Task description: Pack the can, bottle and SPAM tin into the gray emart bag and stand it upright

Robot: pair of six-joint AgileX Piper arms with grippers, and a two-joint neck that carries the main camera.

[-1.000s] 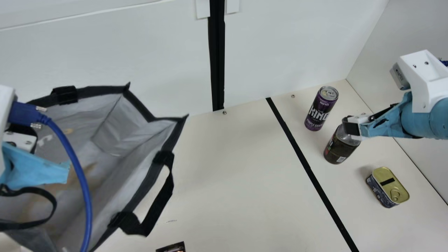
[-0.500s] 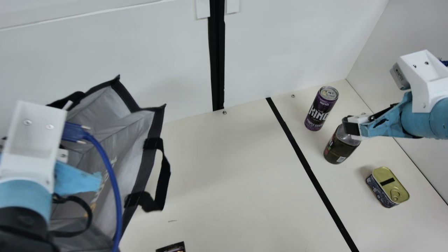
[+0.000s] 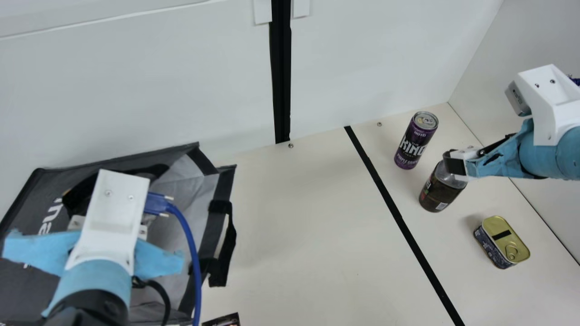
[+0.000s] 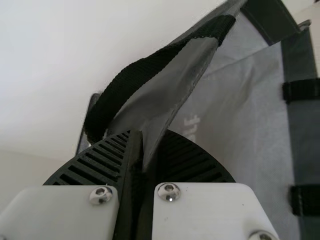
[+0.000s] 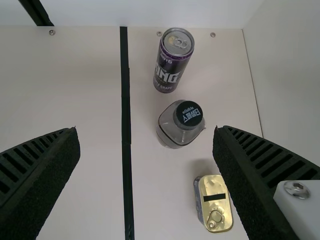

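While right claw [image 3: 455, 166] wide above bottle [image 3: 437, 194], left claw [image 3: 108, 213] tight on gray bag's wall [image 3: 29, 194].

Gray bag [image 4: 170, 95] pinched in left hand [image 3: 156, 262]

Five things total, one of each kind
So yeah, I'm counting one can [image 3: 416, 141], one bottle [image 3: 439, 194], one SPAM tin [image 3: 501, 242] and one gray emart bag [image 3: 22, 290], plus one dark printed item [image 3: 222, 320] cut off at the main view's bottom edge, and I honestly can't tell what that last one is.
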